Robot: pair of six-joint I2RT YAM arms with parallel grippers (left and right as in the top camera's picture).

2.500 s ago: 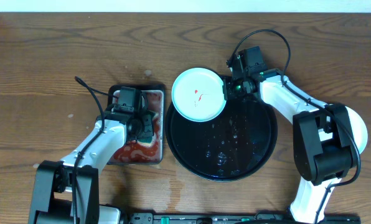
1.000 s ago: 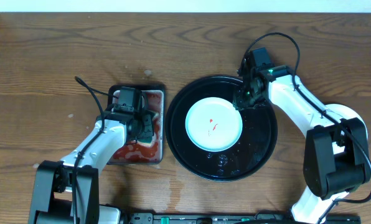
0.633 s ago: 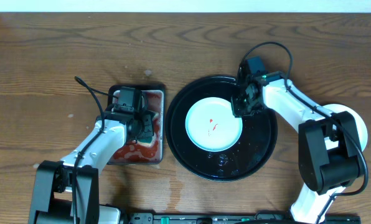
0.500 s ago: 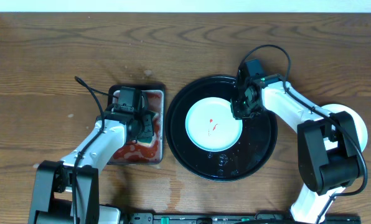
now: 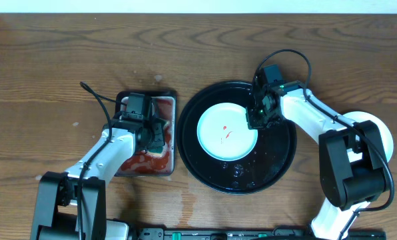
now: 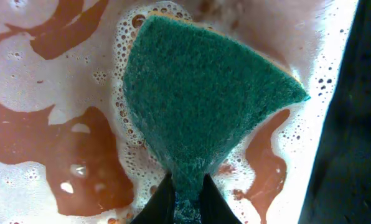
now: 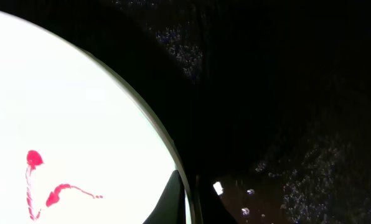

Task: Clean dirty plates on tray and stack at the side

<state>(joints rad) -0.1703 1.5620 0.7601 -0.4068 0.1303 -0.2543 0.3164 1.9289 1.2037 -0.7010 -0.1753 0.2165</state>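
Right claw point(image 7: 187, 188) clamps plate point(image 5: 226, 132) in black tray point(image 5: 278, 159); left claw point(image 6: 187, 194) clamps sponge point(image 6: 204, 93) over sauce tray point(image 5: 148, 165)

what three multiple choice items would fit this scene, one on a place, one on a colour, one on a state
1. Where is the plate?
A held up in the air
B flat on the tray
C stacked on another plate

2. What colour is the sponge face that shows?
A green
B blue
C white

3. How is the right claw?
A wide open
B shut on the sponge
C shut on the plate's rim

Answers:
1 B, the overhead view shows black tray all round the plate.
2 A, the left wrist view shows a dark green face.
3 C, the right wrist view shows its fingers on either side of the rim.
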